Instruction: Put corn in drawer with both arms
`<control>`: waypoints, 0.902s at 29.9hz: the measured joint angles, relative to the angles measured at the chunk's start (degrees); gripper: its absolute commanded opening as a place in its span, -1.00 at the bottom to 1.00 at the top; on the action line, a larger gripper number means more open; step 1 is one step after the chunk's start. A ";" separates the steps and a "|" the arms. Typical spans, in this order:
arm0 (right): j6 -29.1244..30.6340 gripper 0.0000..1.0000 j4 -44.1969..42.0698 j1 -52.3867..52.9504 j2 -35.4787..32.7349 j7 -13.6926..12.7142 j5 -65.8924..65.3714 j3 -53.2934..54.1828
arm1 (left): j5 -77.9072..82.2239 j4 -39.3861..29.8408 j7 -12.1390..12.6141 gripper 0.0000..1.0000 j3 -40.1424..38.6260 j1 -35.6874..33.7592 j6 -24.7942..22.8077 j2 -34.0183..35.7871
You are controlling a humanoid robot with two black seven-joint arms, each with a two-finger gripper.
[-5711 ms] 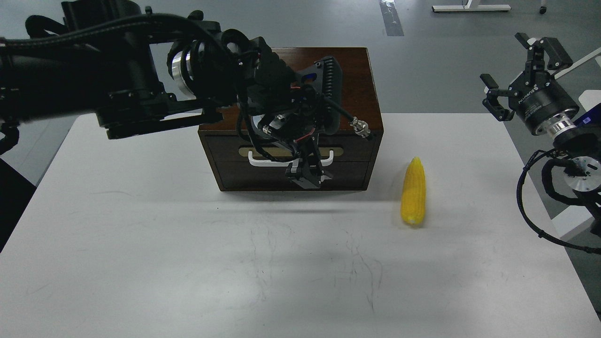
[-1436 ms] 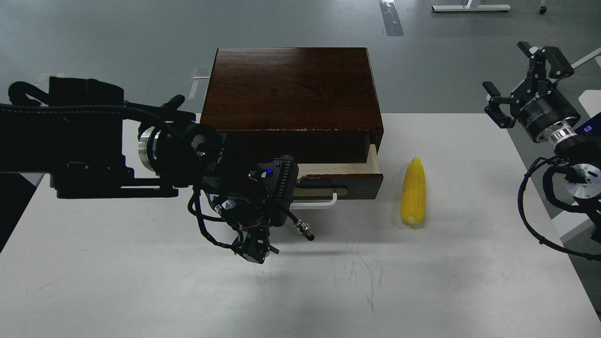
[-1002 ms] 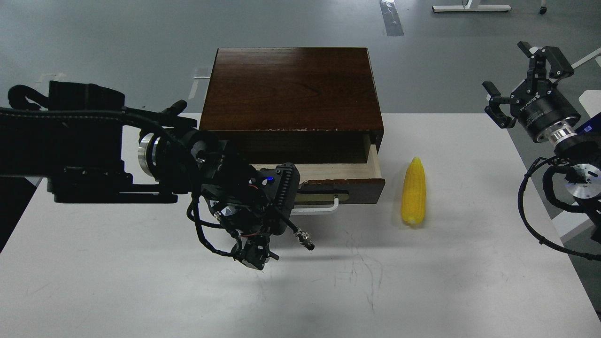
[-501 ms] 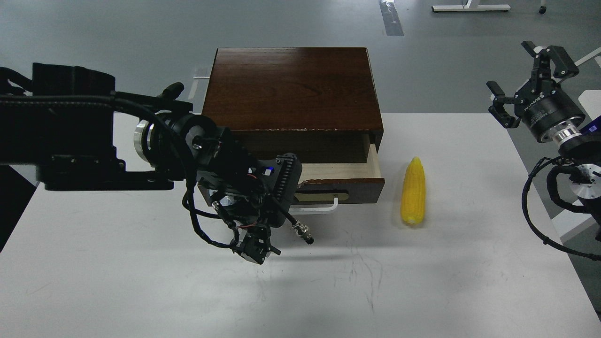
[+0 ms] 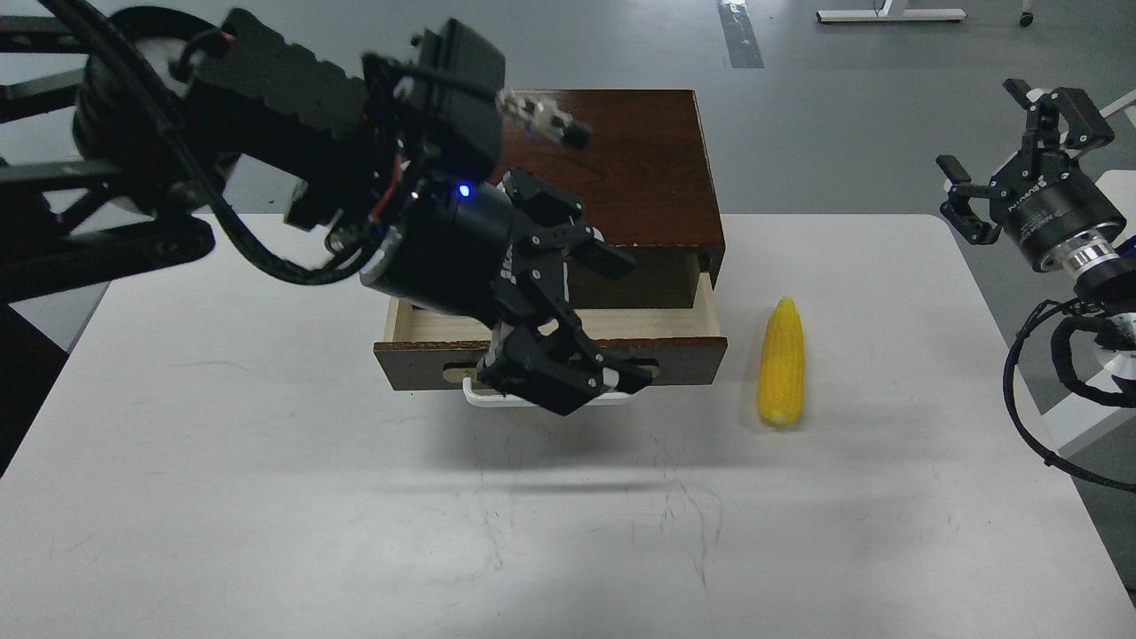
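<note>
The yellow corn (image 5: 781, 364) lies on the white table (image 5: 266, 497), just right of the drawer, tip pointing away from me. The drawer (image 5: 688, 362) of the dark brown box (image 5: 648, 160) is pulled out and shows its pale wood interior (image 5: 661, 323). My left gripper (image 5: 635, 321) hangs raised in front of the open drawer, open and empty, and hides the middle of the white handle (image 5: 484, 401). My right gripper (image 5: 1021, 146) is open and empty, held high off the table's right edge, well away from the corn.
Bare white table surface lies in front of the drawer and around the corn. The table's right edge (image 5: 1021, 355) runs close under my right arm. Grey floor lies behind the box.
The drawer, shut at first, now stands pulled out. My left arm has let go of the handle, risen from low at the drawer's front left and swung up over it. My right gripper drifted slightly right.
</note>
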 measured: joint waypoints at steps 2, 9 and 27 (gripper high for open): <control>0.00 1.00 0.10 -0.09 -0.67 0.00 0.05 -0.05 | -12.57 2.54 0.03 0.97 -0.50 0.82 0.00 2.22; 0.00 1.00 1.72 -0.54 -3.02 -0.08 0.08 -0.48 | -47.89 13.68 0.03 0.97 -0.74 8.56 0.01 7.36; 0.00 1.00 9.55 -0.33 -10.76 -0.16 -1.37 -1.25 | -87.78 38.23 1.26 0.97 -13.87 37.05 0.32 0.58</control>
